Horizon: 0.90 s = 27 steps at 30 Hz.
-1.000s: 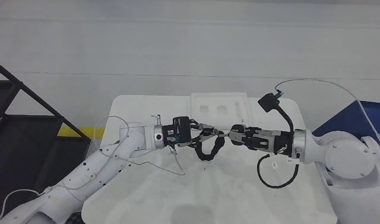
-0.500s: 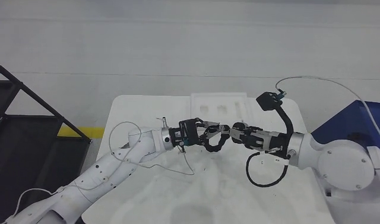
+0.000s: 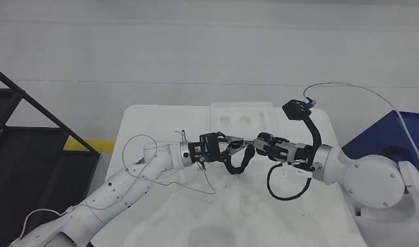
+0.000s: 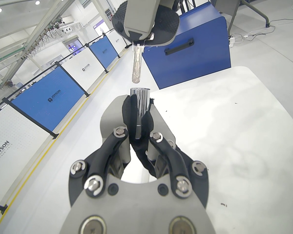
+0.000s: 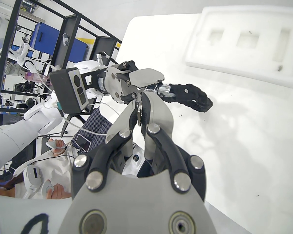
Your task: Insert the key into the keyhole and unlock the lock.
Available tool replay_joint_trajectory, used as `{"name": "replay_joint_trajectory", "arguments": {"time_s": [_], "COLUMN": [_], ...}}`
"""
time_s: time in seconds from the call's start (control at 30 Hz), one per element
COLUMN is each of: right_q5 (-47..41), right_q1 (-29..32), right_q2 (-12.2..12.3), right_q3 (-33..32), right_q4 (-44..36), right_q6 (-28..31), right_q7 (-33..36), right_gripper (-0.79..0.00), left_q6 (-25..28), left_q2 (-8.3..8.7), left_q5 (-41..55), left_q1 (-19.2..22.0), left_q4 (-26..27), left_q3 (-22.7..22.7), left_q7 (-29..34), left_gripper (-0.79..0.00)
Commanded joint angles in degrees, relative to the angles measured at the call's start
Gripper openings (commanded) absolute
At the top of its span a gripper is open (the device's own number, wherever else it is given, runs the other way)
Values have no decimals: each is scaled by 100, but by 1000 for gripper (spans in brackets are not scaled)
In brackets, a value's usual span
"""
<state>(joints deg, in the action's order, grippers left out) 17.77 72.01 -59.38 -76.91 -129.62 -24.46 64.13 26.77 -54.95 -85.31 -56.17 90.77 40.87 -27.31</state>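
Above the middle of the white table [image 3: 262,214], the two grippers meet nose to nose. The left gripper [image 4: 138,101] has its jaws clamped on the black segmented cable lock with a shiny silver cylinder end [image 4: 139,105]. The cylinder sticks out past the fingertips, and its end face points at the other arm. In the top view, the lock's black body curves away from the grip toward 5 o'clock and hangs above the tabletop.

The right gripper [image 4: 139,38] sits at 3 o'clock of the left one in the top view. Its jaws are closed tight on the head of the slim silver metal key [image 4: 136,65]. The key's blade points straight at the cylinder. In the left wrist view its tip is just short of the cylinder's end face, with a small gap between them, so the key is not in the keyhole.

A white foam tray with three rectangular recesses [image 5: 244,47] lies on the table at 12 o'clock of the grippers, near the far edge.
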Motion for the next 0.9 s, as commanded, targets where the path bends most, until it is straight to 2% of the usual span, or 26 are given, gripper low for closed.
{"name": "replay_joint_trajectory", "arguments": {"time_s": [0.0,0.53,0.87], "right_q5": [-3,-74,372], "right_q1": [-3,-167,-337], "right_q2": [7,40,76], "right_q3": [-1,173,474], "right_q4": [14,284,206], "right_q6": [-35,-75,-116], "right_q7": [7,-59,99], "right_gripper": [-785,-785,-785], "left_q6": [-2,150,243], "left_q2": [-12,-103,-165], "left_q5": [-18,-178,-304], "left_q1": [-17,-118,-146], "left_q4": [-7,4,63], "left_q3": [27,229,301], "left_q7": [-5,-28,129], "left_gripper": [-785,-785,-785]}}
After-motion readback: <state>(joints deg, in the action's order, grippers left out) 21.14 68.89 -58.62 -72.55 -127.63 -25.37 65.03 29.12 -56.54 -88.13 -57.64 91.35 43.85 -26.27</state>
